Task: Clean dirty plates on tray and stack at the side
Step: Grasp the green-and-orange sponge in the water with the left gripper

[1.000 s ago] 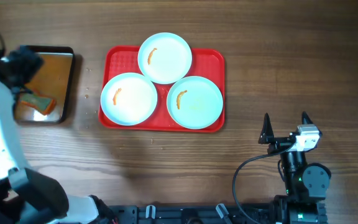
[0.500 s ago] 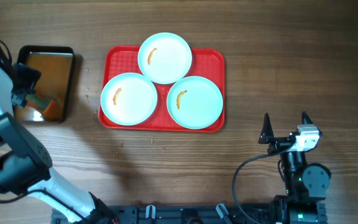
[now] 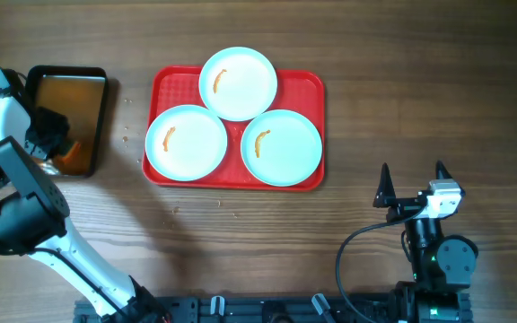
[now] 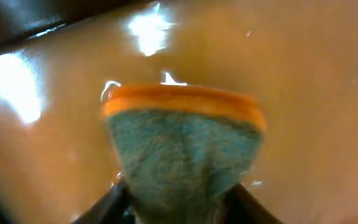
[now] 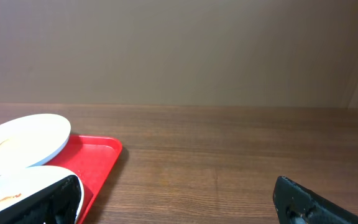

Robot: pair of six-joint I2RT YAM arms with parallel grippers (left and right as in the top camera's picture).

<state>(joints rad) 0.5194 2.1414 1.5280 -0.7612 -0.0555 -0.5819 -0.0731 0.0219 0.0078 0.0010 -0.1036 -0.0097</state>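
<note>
Three white plates, each with an orange smear, lie on the red tray: one at the back, one front left, one front right. My left gripper is down in the black tray, far left of the plates. In the left wrist view its jaws pinch the lower end of a green sponge with an orange backing above brown liquid. My right gripper rests open near the front right, empty, with two plates and the red tray to its left.
The black tray holds brownish liquid at the table's left edge. Bare wooden table lies right of the red tray and in front of it. A cable loops beside the right arm's base.
My left gripper has dropped into the black tray toward its left side and closed its jaws on the sponge. The right arm and the plates have not moved.
</note>
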